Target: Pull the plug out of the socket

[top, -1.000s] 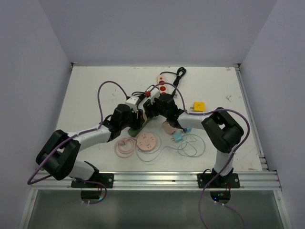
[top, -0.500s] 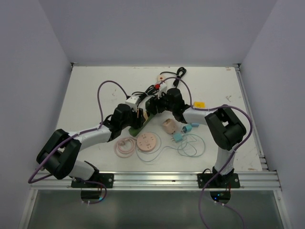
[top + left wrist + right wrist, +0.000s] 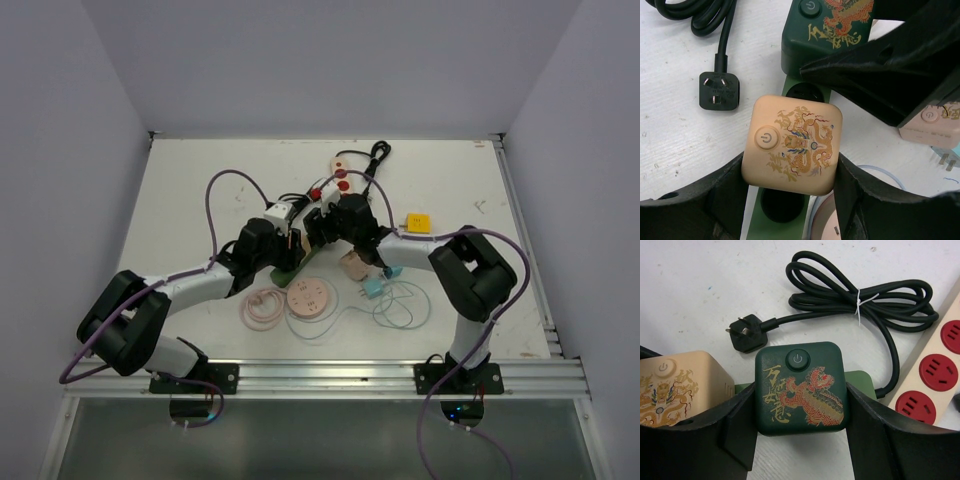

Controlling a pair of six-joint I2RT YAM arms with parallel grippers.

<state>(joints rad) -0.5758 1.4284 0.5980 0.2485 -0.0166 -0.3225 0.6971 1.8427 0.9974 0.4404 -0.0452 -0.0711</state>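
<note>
Over the last second the right arm swung out towards the far right corner of the desk and has come back to where it started, while the left arm has not moved. That reads as a tug or wiggle that freed nothing. The dark green plug [image 3: 800, 387] looks seated on the green socket strip [image 3: 860, 379], though whether it has lifted at all cannot be told. The right pincer [image 3: 800, 415] is pinching that plug by its two sides, one finger flat against each. The left pincer [image 3: 790, 180] is clamped the same way on the beige plug [image 3: 792, 144] just beside it on the same strip, probably bracing the strip. Both plugs sit near the middle of the desk, with the black cable [image 3: 860, 295] towards the far edge.
</note>
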